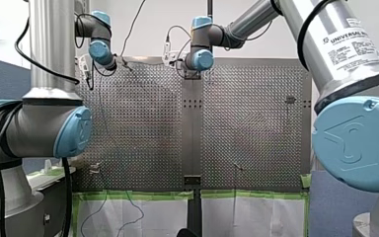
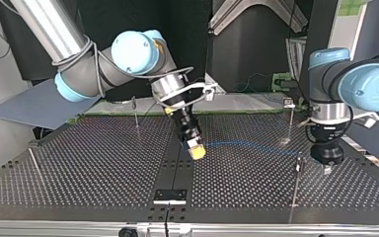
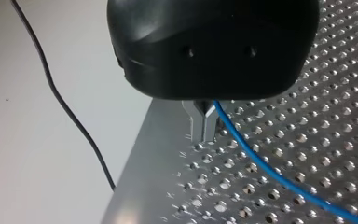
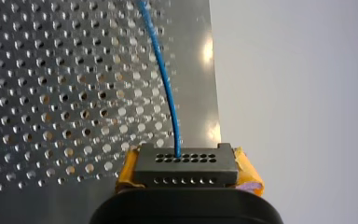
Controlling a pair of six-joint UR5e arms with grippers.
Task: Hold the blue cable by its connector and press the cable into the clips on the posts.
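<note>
The black connector [image 4: 186, 163], a block with rows of small holes, sits between the yellow pads of my right gripper [image 4: 187, 173], which is shut on it. The blue cable [image 4: 165, 84] runs out of it over the perforated plate. In the top view my right gripper [image 2: 196, 149] hangs tilted over the table's middle, and the blue cable [image 2: 246, 145] arcs low toward my left gripper [image 2: 327, 168] at that view's right. In the left wrist view the metal fingers of my left gripper [image 3: 204, 135] are shut on the blue cable [image 3: 261, 163], just above the plate near its edge.
Thin upright posts stand on the perforated table [image 2: 94, 168]: one [image 2: 136, 116] at the back left of the top view, one [image 2: 289, 123] at the back right, one [image 2: 296, 190] close beside my left gripper, and one [image 2: 36, 168] leaning at the far left. A black wire [image 3: 70, 112] hangs past the table's edge.
</note>
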